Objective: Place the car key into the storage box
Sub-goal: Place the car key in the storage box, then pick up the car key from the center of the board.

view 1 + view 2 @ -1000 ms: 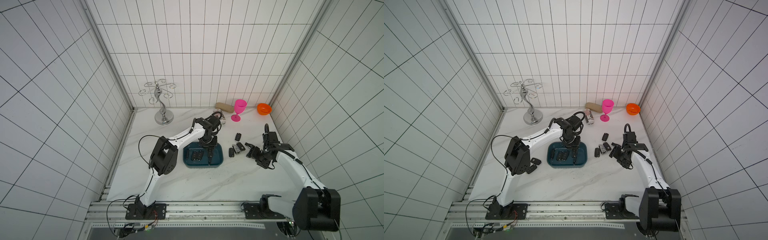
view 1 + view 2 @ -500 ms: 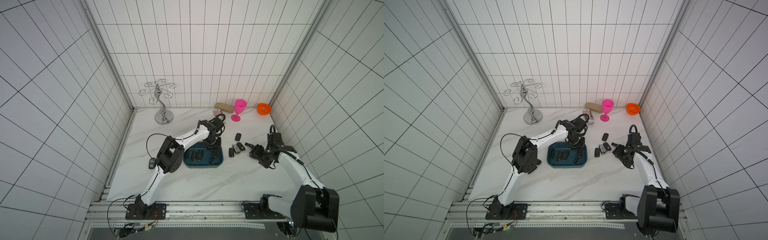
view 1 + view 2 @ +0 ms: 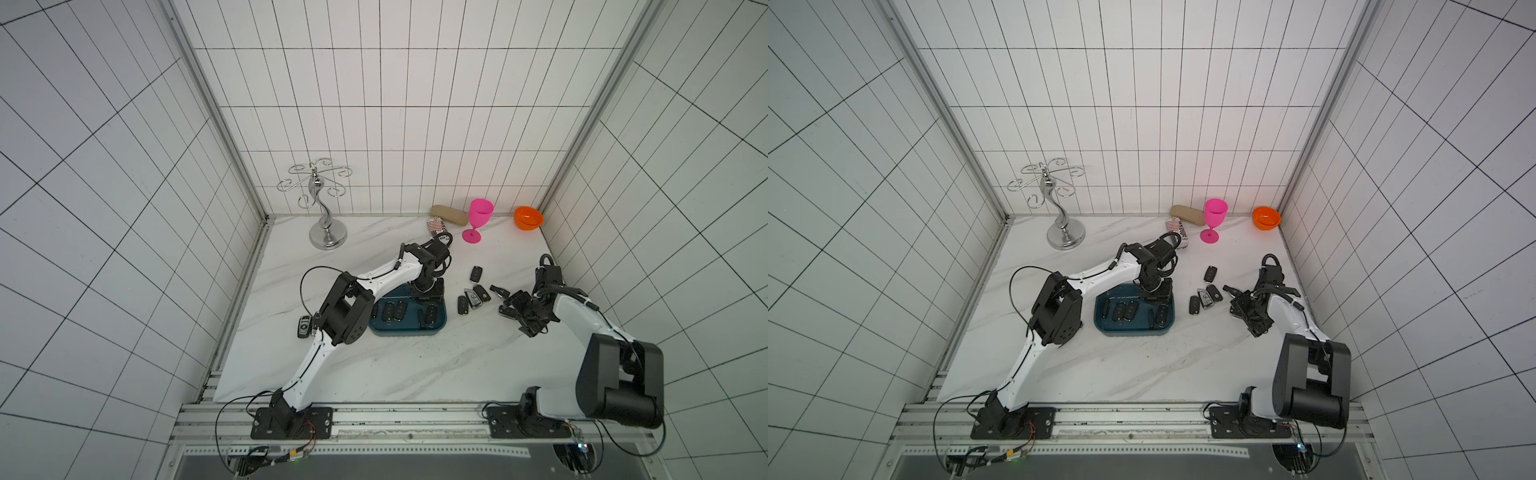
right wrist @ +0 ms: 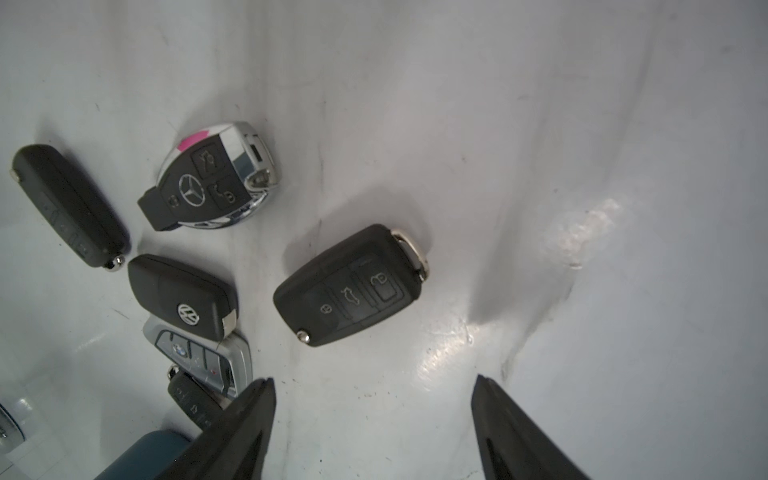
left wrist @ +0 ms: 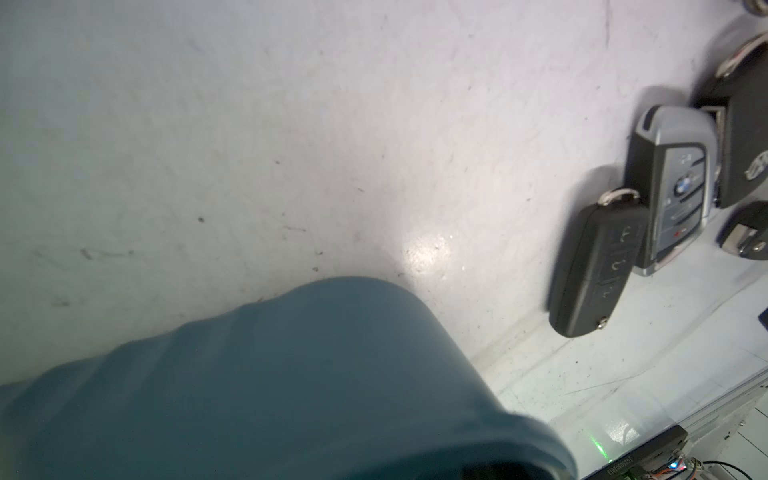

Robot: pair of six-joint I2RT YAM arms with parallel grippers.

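Note:
The teal storage box [image 3: 405, 330] [image 3: 1129, 328] lies mid-table with several black car keys [image 3: 394, 311] inside. My left gripper [image 3: 428, 292] [image 3: 1156, 292] hangs over the box's far right corner. Its jaws are hidden, and the left wrist view shows the blurred box wall [image 5: 249, 374] and car keys on the table. More car keys [image 3: 471, 298] [image 3: 1204, 298] lie right of the box. My right gripper [image 3: 503, 300] [image 3: 1235, 300] [image 4: 372, 415] stands open and empty just right of them. A black flip key [image 4: 351, 286] lies ahead of its fingertips.
Another key [image 3: 304, 327] lies by the left arm's elbow. A silver hook stand [image 3: 326, 232], a pink goblet [image 3: 478, 218], an orange bowl [image 3: 528, 218] and a tan case [image 3: 449, 215] stand along the back wall. A Mercedes key [image 4: 208, 178] and a VW key [image 4: 183, 297] lie in the cluster.
The left arm's elbow has swung right, uncovering the key beside it, while its gripper stays over the box's far right corner. The right gripper has shifted slightly away from the key cluster.

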